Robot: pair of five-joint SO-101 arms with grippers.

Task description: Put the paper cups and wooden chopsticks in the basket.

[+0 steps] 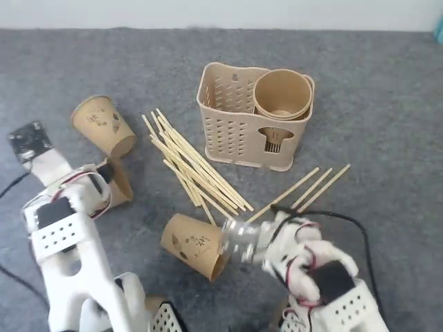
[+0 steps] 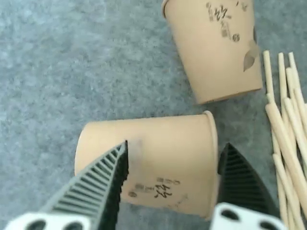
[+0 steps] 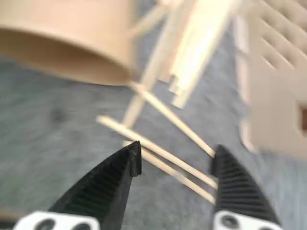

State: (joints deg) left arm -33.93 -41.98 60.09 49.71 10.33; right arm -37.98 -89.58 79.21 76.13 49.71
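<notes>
A beige slotted basket (image 1: 239, 124) stands at the back, with nested paper cups (image 1: 282, 93) upright in its right compartment. My left gripper (image 2: 175, 151) is open, its fingers either side of a paper cup (image 2: 153, 163) lying on its side (image 1: 123, 185). Another cup (image 1: 104, 124) (image 2: 216, 48) lies just beyond it. A third cup (image 1: 192, 245) (image 3: 72, 43) lies at the front centre, next to my right gripper (image 1: 242, 242). That right gripper (image 3: 178, 152) is open, low over loose wooden chopsticks (image 3: 163, 153). A pile of chopsticks (image 1: 194, 162) (image 2: 288, 120) lies left of the basket.
Three more chopsticks (image 1: 308, 188) lie in front of the basket's right side. The basket (image 3: 278, 72) stands close beyond the right gripper. Grey carpet (image 1: 374, 104) covers the table.
</notes>
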